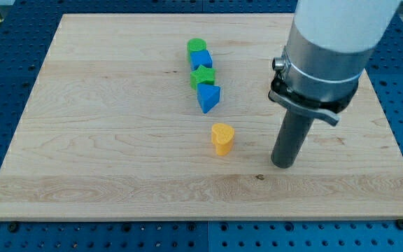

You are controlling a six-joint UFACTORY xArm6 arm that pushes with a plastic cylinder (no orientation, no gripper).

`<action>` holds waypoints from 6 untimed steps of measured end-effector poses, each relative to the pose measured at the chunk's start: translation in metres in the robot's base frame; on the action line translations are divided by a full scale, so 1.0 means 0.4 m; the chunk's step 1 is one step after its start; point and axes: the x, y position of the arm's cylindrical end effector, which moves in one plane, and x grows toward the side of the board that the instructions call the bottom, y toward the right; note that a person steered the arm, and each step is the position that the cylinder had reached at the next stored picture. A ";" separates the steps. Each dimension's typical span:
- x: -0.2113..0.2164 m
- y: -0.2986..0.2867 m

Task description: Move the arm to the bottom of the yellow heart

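Note:
The yellow heart (pixel 222 138) lies on the wooden board (pixel 103 140), a little right of the view's middle. My tip (pixel 283 165) rests on the board to the heart's right and slightly lower, well apart from it. The dark rod rises from the tip into the large grey and white arm body at the view's top right.
A column of blocks stands above the heart: a green cylinder (pixel 196 46), a blue cube (pixel 201 59), a green star-like block (pixel 203 77) and a blue triangular block (pixel 208 97). The board's edges border a blue perforated table (pixel 5 70).

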 end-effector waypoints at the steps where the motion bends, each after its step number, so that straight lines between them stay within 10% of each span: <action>1: 0.030 -0.033; 6: 0.045 -0.216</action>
